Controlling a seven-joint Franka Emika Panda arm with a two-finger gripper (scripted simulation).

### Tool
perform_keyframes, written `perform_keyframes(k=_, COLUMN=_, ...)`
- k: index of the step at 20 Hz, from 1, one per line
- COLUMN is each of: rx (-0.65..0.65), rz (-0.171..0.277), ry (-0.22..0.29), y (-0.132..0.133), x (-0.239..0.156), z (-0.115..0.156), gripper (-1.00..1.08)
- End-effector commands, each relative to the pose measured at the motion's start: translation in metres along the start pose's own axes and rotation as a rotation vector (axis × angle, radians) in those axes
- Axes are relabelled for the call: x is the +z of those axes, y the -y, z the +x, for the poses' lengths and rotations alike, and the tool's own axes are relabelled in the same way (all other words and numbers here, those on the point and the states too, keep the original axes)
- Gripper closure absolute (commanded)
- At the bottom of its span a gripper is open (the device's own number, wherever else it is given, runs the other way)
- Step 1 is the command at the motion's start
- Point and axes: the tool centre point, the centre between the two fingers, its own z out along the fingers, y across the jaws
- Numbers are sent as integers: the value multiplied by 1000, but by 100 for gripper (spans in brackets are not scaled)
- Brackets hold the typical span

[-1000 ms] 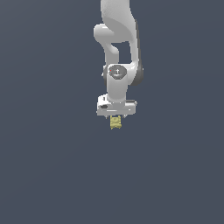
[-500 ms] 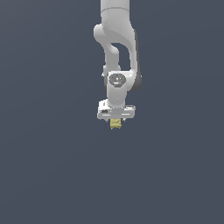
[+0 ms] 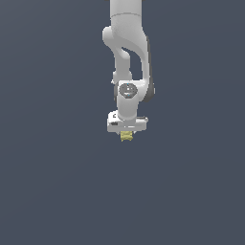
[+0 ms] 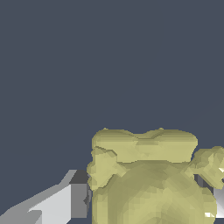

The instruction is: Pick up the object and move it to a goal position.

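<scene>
Just above frame centre, your gripper (image 3: pixel 127 134) has descended slightly, jaws pinching the pale yellow object (image 3: pixel 127 136); you're lowering, goal position not visible.

I see one flat surface (image 3: pixel 48 191), a dark slate grey, and it fills the exterior view below the arm (image 3: pixel 127 57) and to the exterior view's left and right of it. The tone is even from border to border, so I cannot tell whether this is a floor or a table top. In the wrist view the same grey (image 4: pixel 87 52) fills the field behind the object (image 4: pixel 148 175) under the arm. I cannot tell whether the object rests on the surface or hangs clear of it.
</scene>
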Motion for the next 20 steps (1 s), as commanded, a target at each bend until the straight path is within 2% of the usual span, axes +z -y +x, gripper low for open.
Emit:
perform_keyframes(k=1, rx=0, rz=0, ry=0, y=0, x=1, z=0, gripper=108)
perform_keyframes(k=11, rx=0, rz=0, ry=0, y=6, x=-7, z=1, gripper=108)
perform_keyframes(k=20, rx=0, rz=-1, ry=0, y=50, x=-55, z=7, gripper=108)
